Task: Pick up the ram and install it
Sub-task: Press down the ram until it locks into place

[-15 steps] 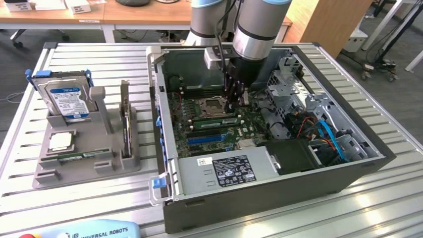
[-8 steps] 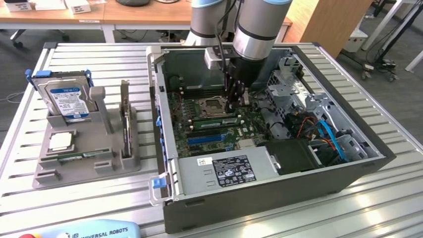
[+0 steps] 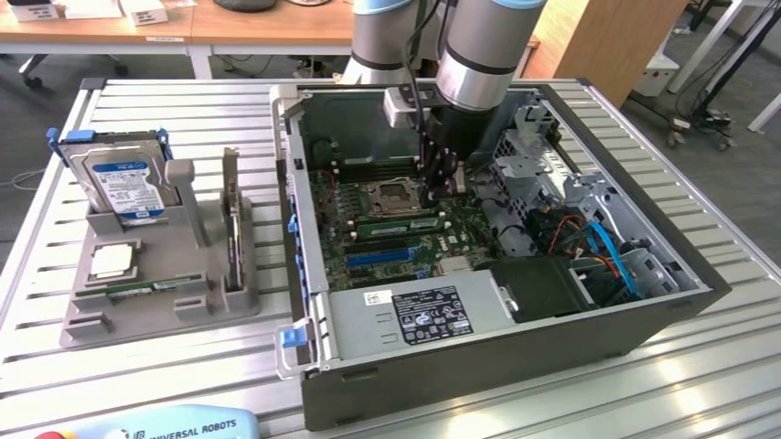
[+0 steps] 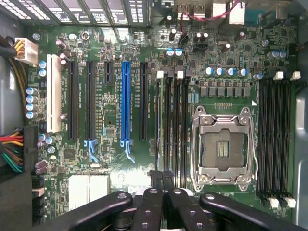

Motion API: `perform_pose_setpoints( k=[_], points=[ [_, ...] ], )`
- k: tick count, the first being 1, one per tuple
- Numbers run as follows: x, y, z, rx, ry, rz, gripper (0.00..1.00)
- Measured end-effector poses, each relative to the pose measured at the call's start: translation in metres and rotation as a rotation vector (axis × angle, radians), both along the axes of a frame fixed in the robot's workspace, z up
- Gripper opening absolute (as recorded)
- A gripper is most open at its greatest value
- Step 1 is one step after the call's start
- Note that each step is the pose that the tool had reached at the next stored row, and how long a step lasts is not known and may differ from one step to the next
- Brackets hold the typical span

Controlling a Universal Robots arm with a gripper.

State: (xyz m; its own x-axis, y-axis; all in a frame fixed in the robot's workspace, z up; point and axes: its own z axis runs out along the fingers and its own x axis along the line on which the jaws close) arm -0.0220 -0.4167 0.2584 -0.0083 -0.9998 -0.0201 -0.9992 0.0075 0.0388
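Pincer: clenched, nothing visible between the fingers. In the wrist view the two slim black fingertips press flat against each other, poised over the long black memory slots beside the processor socket, a square steel frame with a gold-pinned centre.

Arm: matte grey cylinder joints, reaching down into the open computer case, a dark sheet-metal box lying on its side in the middle of the exterior view.

Ram: a thin green strip standing on edge in a slot just below the socket, centre of the exterior view, close under the fingertips. Whether the fingers touch it cannot be told.

Motherboard: glossy green, dotted with round silver-topped capacitors; one blue and several black expansion slots run parallel.

Lower left of the exterior view: moulded grey plastic holder on the ribbed aluminium table. It carries a hard drive with a blue-white label, upright, a square silver chip, and another green stick standing on edge.
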Motion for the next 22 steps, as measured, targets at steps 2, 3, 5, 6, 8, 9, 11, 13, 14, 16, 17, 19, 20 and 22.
perform_pose_setpoints(
  k=[2, 3, 5, 6, 8, 9, 11, 13, 14, 16, 17, 19, 20, 22],
  points=[
    [0.003, 0.0, 0.0, 0.0, -0.0001, 0.0, 0.1],
    [0.004, 0.0, 0.0, 0.0, -0.0001, 0.0, 0.1],
    [0.007, 0.0, 0.0, 0.0001, 0.0, 0.0, 0.1],
    [0.008, 0.0, 0.0, 0.0001, -0.0001, 0.0, 0.1],
    [0.011, 0.0, 0.0, 0.0001, 0.0, 0.0, 0.1],
    [0.012, 0.0, -0.0001, 0.0001, -0.0001, 0.0, 0.1],
    [0.015, 0.0, 0.0, 0.0001, 0.0, 0.0, 0.1],
    [0.017, 0.0, 0.0, 0.0, 0.0, 0.0, 0.1],
    [0.018, 0.0, 0.0, 0.0001, -0.0001, 0.0, 0.1],
    [0.02, 0.0, -0.0001, 0.0001, -0.0001, 0.0, 0.1],
    [0.021, 0.0, 0.0, 0.0001, 0.0, 0.0, 0.1],
    [0.023, 0.0, -0.0001, 0.0002, -0.0001, 0.0, 0.1],
    [0.024, 0.0, -0.0001, 0.0001, -0.0001, 0.0, 0.1],
    [0.026, 0.0, 0.0, 0.0, 0.0, 0.0, 0.1]
  ],
)
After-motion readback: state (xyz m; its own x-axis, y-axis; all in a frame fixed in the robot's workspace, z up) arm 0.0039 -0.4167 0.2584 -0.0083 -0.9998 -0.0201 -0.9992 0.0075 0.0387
